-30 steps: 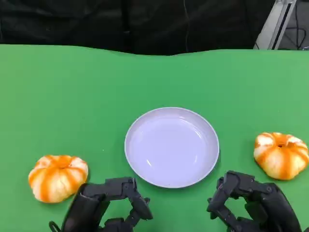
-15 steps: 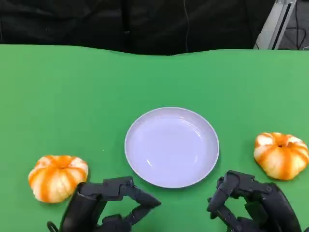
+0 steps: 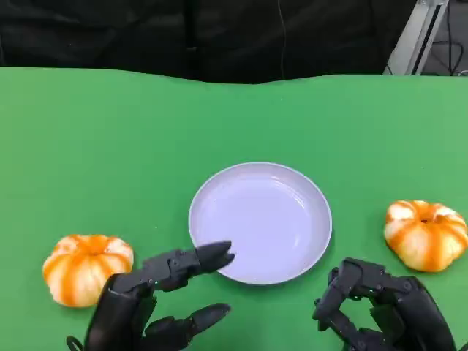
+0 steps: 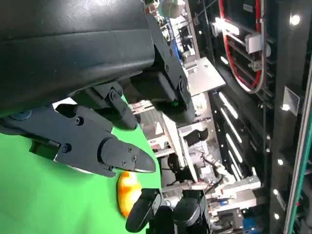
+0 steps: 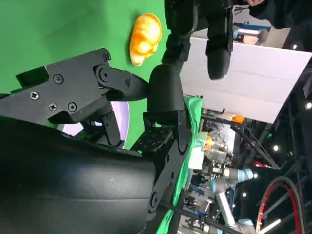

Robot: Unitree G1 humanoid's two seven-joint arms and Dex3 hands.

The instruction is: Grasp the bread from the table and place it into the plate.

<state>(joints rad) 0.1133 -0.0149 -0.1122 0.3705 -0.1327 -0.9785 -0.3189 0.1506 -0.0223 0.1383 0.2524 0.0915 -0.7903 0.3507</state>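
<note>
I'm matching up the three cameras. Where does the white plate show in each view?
Head view: plate at picture centre on the green table, between the two breads.
Left wrist view: a pale sliver behind the left hand, probably the plate.
Right wrist view: a lavender-white patch between the fingers of the right hand.
Shared landmark: the green table.

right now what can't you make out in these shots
- Right hand: head view's lower edge cuts it off.
- Left hand: its base is cut off there too.
- Plate: right wrist view, mostly behind the fingers.
- Left bread: underside hidden.
</note>
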